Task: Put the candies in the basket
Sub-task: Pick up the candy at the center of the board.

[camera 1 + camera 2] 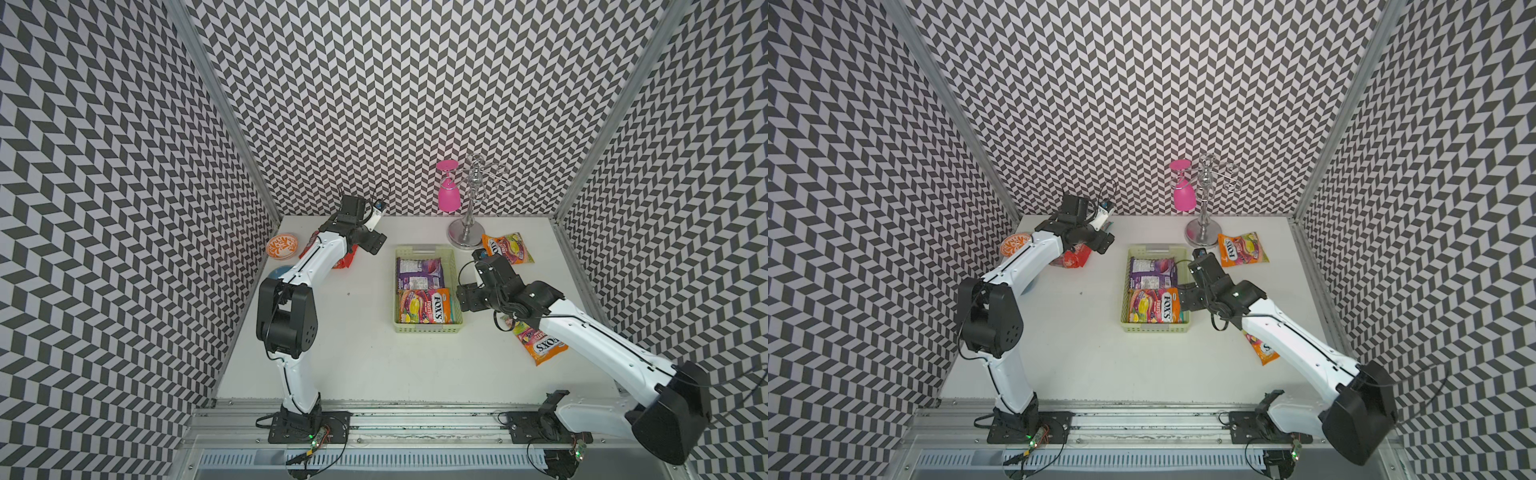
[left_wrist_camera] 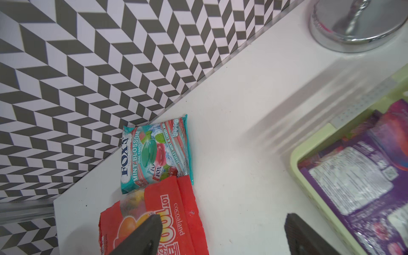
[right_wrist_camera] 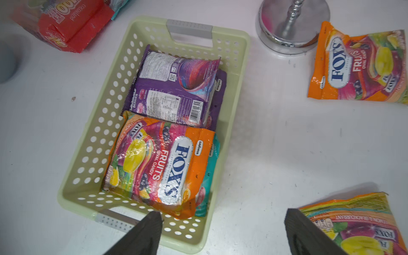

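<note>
On the white table (image 1: 374,353), right in the middle, we've got the basket (image 1: 428,329) with four bags showing in it. There's a purple bag (image 1: 417,272) on top of another at the far end and an orange bag (image 1: 424,306) at the near end, overlapping the purple ones a bit. A teal bag (image 3: 212,167) pokes out from under the orange one.

Four more lie outside it. A second orange bag (image 1: 507,248) lies flat just beside the chrome stand (image 1: 467,232). A third orange bag (image 1: 538,343) is off to the basket's right, with the right arm crossing over it. A red bag (image 1: 1073,259) is to the basket's left, mostly hidden under the left arm. A mint bag (image 2: 154,152) sits close to the back wall, one end tucked under the red bag.

The left gripper (image 2: 223,220) is spread wide with nothing between its fingers. One finger (image 2: 150,229) shows over the red bag, but it's not touching.

The right gripper (image 3: 223,215) is wide and empty too. One of its fingers shows over the basket's rim by a grey handle, the other over the edge of the third orange bag.

A pink glass (image 1: 449,195) hangs upside down on the stand, and an orange bowl (image 1: 282,246) sits in the far left corner.
</note>
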{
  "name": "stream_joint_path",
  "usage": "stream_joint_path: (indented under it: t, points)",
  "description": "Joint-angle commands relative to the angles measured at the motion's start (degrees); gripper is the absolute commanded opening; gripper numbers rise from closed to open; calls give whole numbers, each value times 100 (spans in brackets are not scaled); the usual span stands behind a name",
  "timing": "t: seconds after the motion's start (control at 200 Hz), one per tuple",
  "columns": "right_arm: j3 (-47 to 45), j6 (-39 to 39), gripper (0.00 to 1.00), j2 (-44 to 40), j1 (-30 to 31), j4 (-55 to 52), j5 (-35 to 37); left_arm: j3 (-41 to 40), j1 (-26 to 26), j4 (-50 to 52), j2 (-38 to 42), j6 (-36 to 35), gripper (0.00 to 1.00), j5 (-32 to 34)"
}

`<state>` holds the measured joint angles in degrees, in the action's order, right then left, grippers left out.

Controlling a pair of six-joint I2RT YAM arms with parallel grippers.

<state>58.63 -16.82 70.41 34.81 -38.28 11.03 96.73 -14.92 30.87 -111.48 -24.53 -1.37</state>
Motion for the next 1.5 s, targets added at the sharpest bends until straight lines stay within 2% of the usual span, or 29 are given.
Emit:
stream_joint_path:
  t: [0.0,0.24,0.396,0.521,0.901,1.101,1.237,1.492]
  points:
    - [-262,219,94,-400,-164,496,82,413,-18,191,-369,-185,90,488]
    - [-942,600,98,-1076,-477,1059,298,1403,-29,267,-1340,-239,83,905]
    - [-1526,728,99,-1593,-569,1631,352,2456,-68,611,-2151,-221,81,1146]
    - [-1602,772,99,-1813,-589,1766,399,3043,-83,744,-2703,-189,78,1443]
    - [-1708,811,99,-1942,-589,1868,394,3031,-106,317,-3343,-200,76,2363]
    - [-1722,785,99,-1913,-584,1843,431,3044,-99,196,-3598,-356,75,2520]
    - [-1774,749,99,-1968,-584,1866,415,3071,-53,160,-3795,-444,71,2667]
    - [-1792,741,99,-1987,-588,1894,334,3219,50,40,-4030,-595,56,2891]
